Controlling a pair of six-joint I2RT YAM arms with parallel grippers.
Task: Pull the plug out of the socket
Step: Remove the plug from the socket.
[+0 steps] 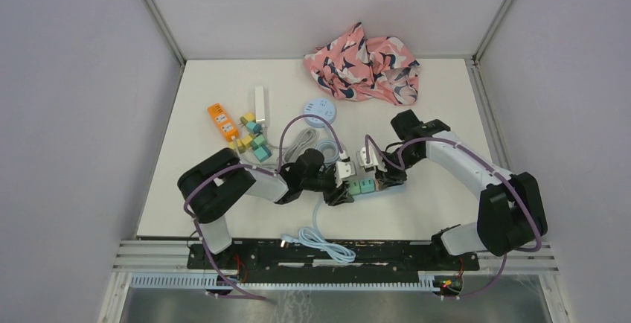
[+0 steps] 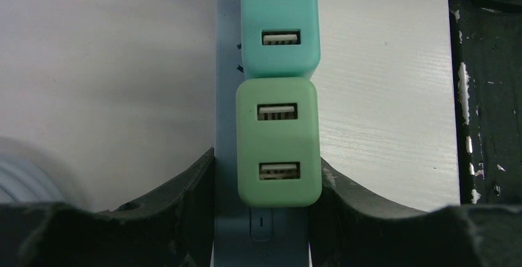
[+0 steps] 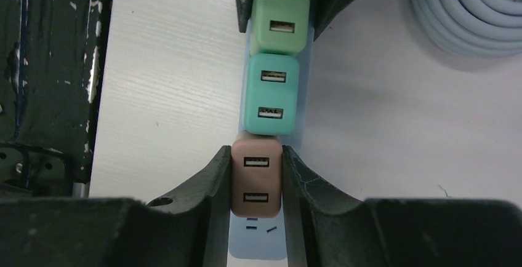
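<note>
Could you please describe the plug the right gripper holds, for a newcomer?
On the table, find the pale blue strip near the front edge. Three USB plugs stand in a row on it. Yours is the brown plug at the right end; the teal plug and green plug follow.

My right hand clamps the brown plug, nearest of three on a pale blue power strip. Teal plug next; green plug beyond, flanked by my left hand. Coiled cable on worktop, upper right.
</note>
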